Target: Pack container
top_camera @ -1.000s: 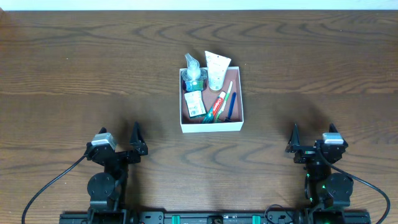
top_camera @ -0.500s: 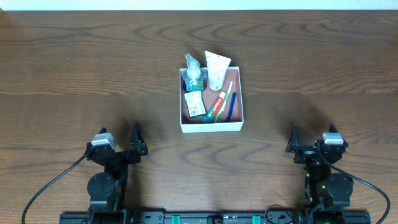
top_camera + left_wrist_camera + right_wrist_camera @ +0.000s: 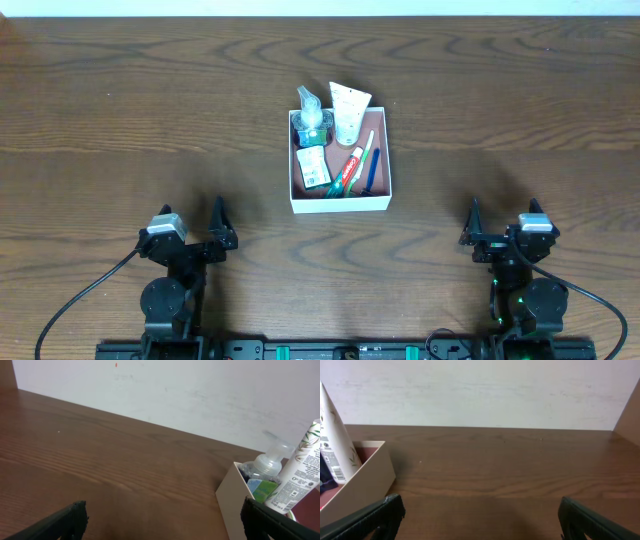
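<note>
The container [image 3: 339, 203] is a square white-walled box with a pink-brown inside, at the table's middle. In it lie a clear pump bottle [image 3: 310, 116], a white tube [image 3: 348, 110], a green packet [image 3: 313, 166], a toothpaste tube [image 3: 343, 174] and toothbrushes [image 3: 370, 165]. My left gripper [image 3: 203, 236] is open and empty near the front left. My right gripper [image 3: 487, 235] is open and empty near the front right. The left wrist view shows the container's corner [image 3: 232, 497], the bottle [image 3: 265, 465] and the tube [image 3: 300, 467]. The right wrist view shows its wall [image 3: 362, 485].
Dark wood table [image 3: 120, 120] all round the container. A white wall [image 3: 200, 390] runs along the far edge. Black cables trail from both grippers toward the front edge.
</note>
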Action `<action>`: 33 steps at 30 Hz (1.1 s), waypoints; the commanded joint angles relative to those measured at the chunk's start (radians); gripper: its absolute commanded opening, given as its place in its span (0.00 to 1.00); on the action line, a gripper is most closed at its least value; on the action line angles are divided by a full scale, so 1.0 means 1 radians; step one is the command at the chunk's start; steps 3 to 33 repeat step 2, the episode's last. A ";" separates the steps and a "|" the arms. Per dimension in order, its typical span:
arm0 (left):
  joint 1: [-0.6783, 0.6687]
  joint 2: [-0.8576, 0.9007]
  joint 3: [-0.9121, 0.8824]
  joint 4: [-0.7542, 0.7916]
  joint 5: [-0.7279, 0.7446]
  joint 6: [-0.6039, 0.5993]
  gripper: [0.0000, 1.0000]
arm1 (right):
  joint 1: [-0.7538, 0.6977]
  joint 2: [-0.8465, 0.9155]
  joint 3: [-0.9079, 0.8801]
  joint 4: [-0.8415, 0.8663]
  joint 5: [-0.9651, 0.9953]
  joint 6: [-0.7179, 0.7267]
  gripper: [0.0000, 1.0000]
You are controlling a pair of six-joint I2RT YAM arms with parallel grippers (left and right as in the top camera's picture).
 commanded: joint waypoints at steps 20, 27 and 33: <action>0.005 -0.006 -0.021 -0.037 -0.010 0.010 0.98 | -0.018 -0.006 -0.002 -0.005 -0.003 -0.015 0.99; 0.005 -0.006 -0.021 -0.037 -0.010 0.010 0.98 | -0.018 -0.006 -0.002 -0.005 -0.003 -0.015 0.99; 0.005 -0.006 -0.021 -0.037 -0.010 0.010 0.98 | -0.018 -0.006 -0.002 -0.005 -0.003 -0.015 0.99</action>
